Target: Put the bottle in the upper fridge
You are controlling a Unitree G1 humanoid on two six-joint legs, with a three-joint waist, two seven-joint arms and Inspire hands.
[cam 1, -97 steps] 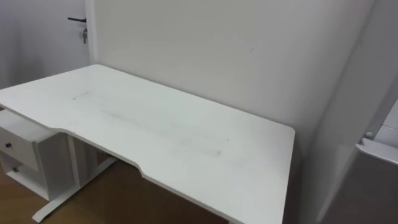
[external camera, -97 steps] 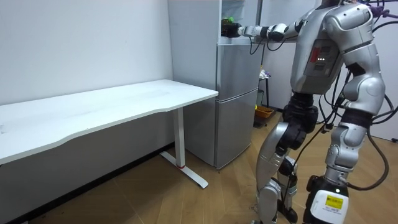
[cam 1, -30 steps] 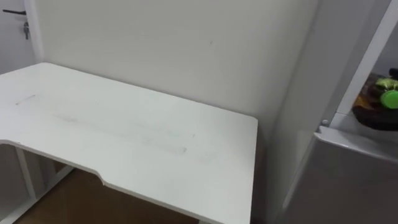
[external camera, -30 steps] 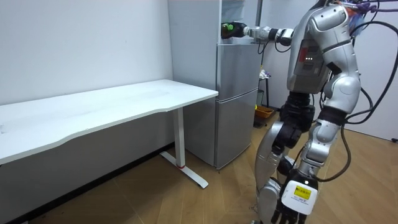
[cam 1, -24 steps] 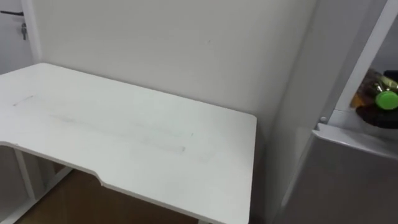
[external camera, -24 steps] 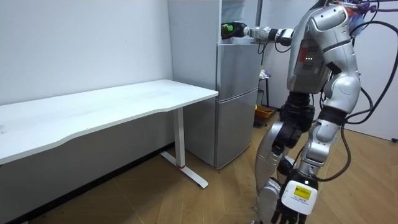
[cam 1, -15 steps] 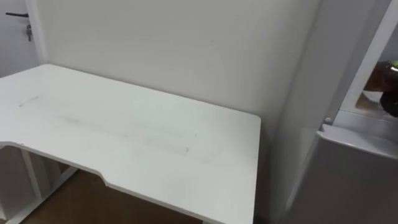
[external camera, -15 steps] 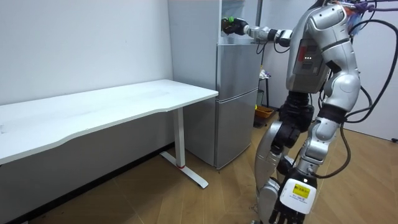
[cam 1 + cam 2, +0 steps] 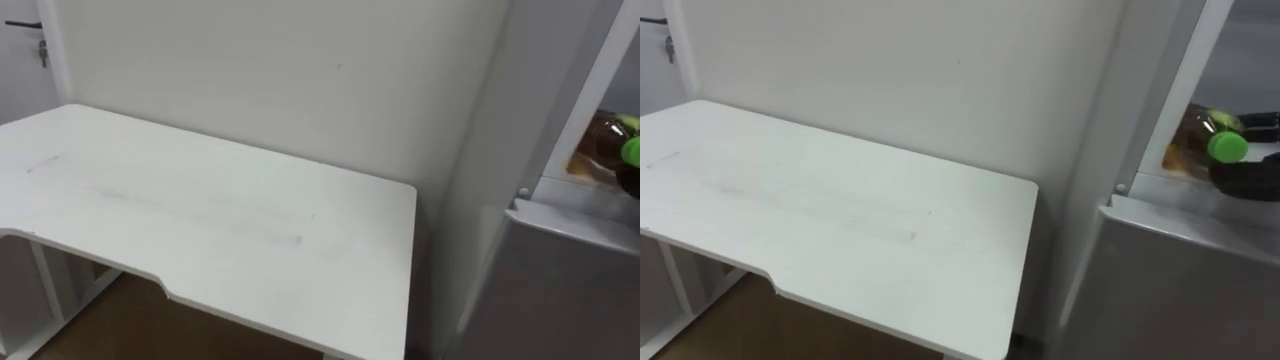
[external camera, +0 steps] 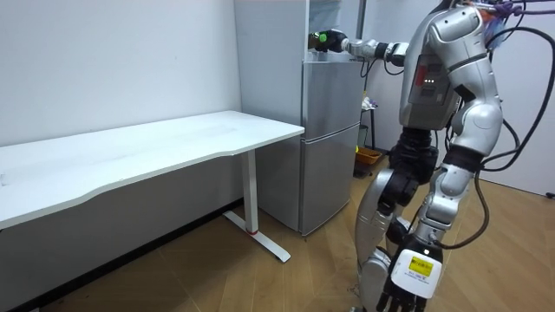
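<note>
The bottle lies on its side in the open upper fridge compartment, amber inside, its green cap towards me. My dark right hand is at the cap end, fingers curled above and below the neck. In the room view I stand in front of the grey fridge, right arm stretched out level to its upper part, where the right hand meets the bottle. My left hand hangs straight-fingered by my leg. The bottle also shows at the left eye view's right edge.
A long white table stands against the wall on my left, its end close to the fridge's side. The closed lower fridge door is just below the compartment. Wooden floor lies under the table and around my feet.
Over the last second my right hand's fingers have curled in at the bottle's cap end. The bottle stays in the compartment. My head view has shifted slightly; since 3.2 s ago it turned right.
</note>
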